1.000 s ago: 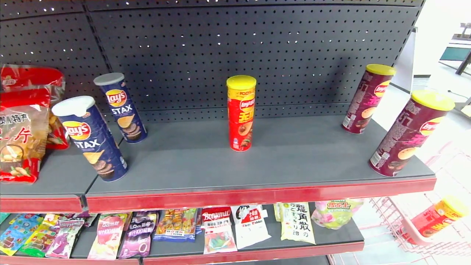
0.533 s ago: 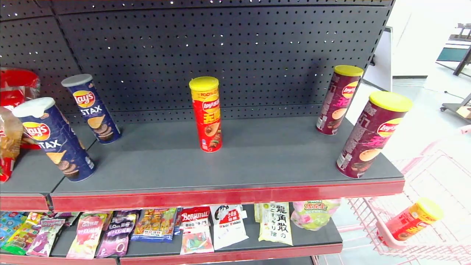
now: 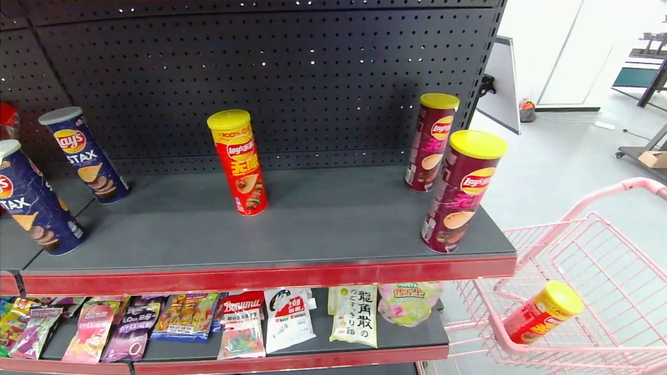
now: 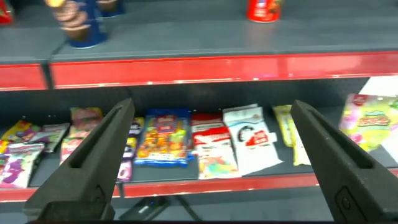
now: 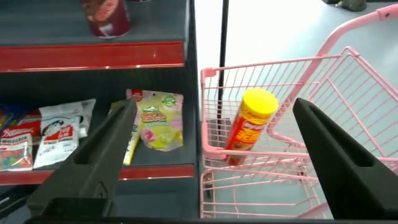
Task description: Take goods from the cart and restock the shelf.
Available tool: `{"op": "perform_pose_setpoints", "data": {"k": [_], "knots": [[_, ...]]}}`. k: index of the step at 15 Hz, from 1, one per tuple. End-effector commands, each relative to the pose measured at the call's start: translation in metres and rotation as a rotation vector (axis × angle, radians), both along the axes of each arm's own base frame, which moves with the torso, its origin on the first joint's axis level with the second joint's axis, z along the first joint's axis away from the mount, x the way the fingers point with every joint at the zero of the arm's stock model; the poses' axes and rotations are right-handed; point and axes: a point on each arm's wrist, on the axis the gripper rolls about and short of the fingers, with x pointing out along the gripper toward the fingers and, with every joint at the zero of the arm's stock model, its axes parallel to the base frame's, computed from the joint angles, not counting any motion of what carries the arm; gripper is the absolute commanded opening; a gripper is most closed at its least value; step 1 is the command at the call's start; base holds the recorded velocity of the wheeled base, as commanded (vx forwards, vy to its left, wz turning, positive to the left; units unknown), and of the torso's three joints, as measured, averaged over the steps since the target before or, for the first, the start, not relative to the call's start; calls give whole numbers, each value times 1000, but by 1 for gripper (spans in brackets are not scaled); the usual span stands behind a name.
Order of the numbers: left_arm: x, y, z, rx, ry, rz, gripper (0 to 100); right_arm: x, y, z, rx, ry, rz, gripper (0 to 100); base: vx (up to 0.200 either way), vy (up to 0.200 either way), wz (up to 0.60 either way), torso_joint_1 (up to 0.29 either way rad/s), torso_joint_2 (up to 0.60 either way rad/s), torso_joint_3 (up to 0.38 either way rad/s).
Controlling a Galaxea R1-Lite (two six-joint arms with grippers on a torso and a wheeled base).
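Right gripper [image 5: 211, 118] spread wide, facing the cart [image 5: 283, 61]. A red can [image 5: 251, 126] leans in the cart's corner, just right of the shelf [image 3: 323, 234]. Left gripper [image 4: 211, 109] also wide, facing the packs [image 4: 205, 146] on the lower tier.

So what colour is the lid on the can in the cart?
Yellow plastic lid; clearest in the right wrist view.

Blue can [image 3: 36, 208] cut off at L edge, cart [image 3: 638, 182] at R edge.
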Motion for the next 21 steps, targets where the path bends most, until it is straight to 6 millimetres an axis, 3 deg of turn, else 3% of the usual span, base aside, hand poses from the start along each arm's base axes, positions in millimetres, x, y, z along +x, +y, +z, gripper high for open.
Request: {"op": "perform_pose_setpoints", "data": {"k": [1, 5, 13, 21], "knots": [[0, 0, 0, 0, 2, 0, 100, 0, 0, 0, 0, 0, 0, 100, 0, 0, 0, 0, 0, 0], [0, 0, 0, -2, 1, 2, 100, 0, 0, 0, -2, 0, 0, 100, 0, 0, 0, 0, 0, 0], [0, 0, 0, -2, 2, 2, 100, 0, 0, 0, 0, 0, 0, 100, 0, 0, -600, 4, 3, 1], [0, 0, 0, -2, 2, 2, 100, 0, 0, 0, 1, 0, -1, 100, 0, 0, 0, 0, 0, 0]]}}
